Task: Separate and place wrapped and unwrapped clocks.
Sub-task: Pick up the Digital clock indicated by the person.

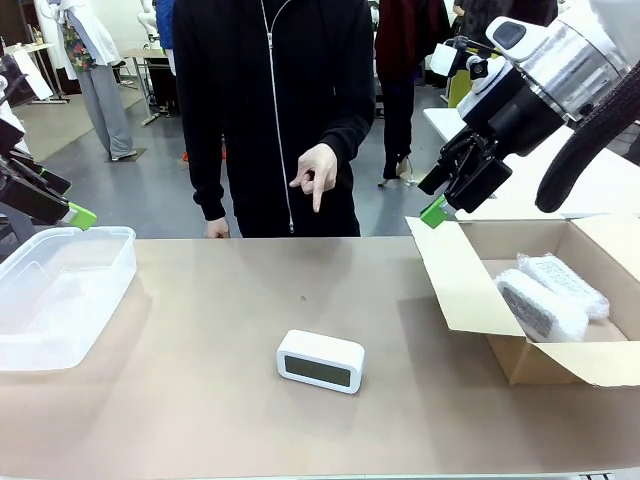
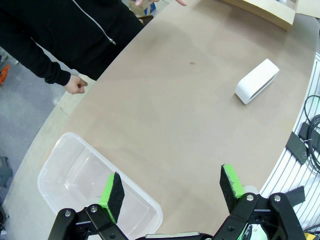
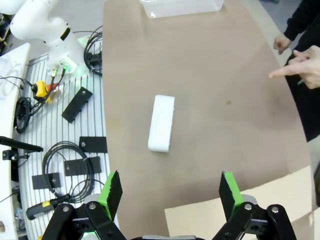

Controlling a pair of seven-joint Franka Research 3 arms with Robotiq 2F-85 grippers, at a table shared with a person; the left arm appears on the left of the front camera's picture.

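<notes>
The left pincer (image 2: 172, 194) is held open beside a clear plastic tub (image 1: 60, 300). A bare white rounded digital clock (image 1: 320, 360), dark-faced, is laid mid-table (image 1: 200, 320). Two bubble-wrapped bundles (image 1: 540, 305) are laid side by side in an open cardboard box (image 1: 570, 372); the right pincer (image 3: 170, 194) is held open above its corner.

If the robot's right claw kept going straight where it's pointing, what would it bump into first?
Probably the bare table, between the clock and the cardboard box's flap. The open right gripper aims there, though depth is hard to judge, so it might clip the flap.
</notes>
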